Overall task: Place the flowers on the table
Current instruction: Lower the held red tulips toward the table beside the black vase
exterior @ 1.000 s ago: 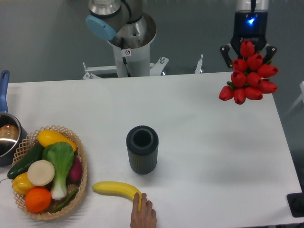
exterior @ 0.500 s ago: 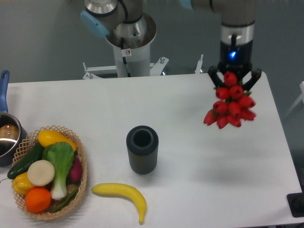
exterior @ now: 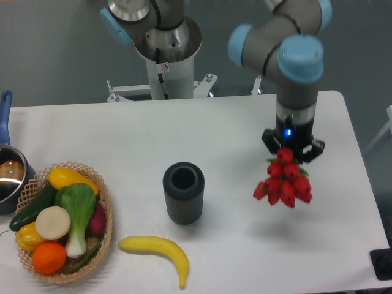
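- From the one camera, the hand [exterior: 293, 149] points straight down and grips the flowers [exterior: 283, 182], whose red heads hang below it, above the tabletop [exterior: 245, 122].
- The flowers are to the right of the dark ribbed vase [exterior: 183, 192], well apart from it.
- A banana [exterior: 157, 249] lies just in front of the vase; a basket of vegetables [exterior: 61, 220] sits far to its left.

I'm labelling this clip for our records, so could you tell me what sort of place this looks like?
Probably a robotics lab or test bench rather than a home: a robot arm is mounted behind a plain white table, its gripper holds red flowers, and a basket of vegetables and a banana look like props.
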Robot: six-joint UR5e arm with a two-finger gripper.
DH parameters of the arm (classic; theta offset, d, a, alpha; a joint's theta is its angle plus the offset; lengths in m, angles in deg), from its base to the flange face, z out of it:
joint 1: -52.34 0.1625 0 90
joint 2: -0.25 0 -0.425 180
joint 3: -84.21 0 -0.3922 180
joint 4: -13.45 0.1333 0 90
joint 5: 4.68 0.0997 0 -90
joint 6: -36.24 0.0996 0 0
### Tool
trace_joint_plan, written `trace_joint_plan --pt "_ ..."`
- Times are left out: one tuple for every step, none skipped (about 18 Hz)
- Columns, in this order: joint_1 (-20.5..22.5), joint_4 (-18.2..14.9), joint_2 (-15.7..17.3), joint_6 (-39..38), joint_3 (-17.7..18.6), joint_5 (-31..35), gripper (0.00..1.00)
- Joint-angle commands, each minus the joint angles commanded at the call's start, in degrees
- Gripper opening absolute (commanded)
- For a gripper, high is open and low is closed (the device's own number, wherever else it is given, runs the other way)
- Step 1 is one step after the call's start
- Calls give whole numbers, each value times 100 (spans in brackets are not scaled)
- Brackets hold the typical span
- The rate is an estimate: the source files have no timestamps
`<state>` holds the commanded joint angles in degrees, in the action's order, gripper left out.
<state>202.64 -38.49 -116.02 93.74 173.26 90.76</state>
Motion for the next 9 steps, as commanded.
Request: trace_joint_plan --pt "-62 0 -97 -150 -88 123 33" --pt "-123 0 -159 -290 -159 194 33" --pt "-159 0 -221 -413 -186 221 32" --pt "-168 0 -265 -519 -195 247 33" --pt "-177 0 -309 -598 -186 299 33" --pt "-185 0 -335 -669 -195 335 33" --pt "-185 17 -344 -765 -195 335 33" --pt "-203 61 -379 -845 -186 335 33" --pt "-255 70 -414 -871 -186 344 33"
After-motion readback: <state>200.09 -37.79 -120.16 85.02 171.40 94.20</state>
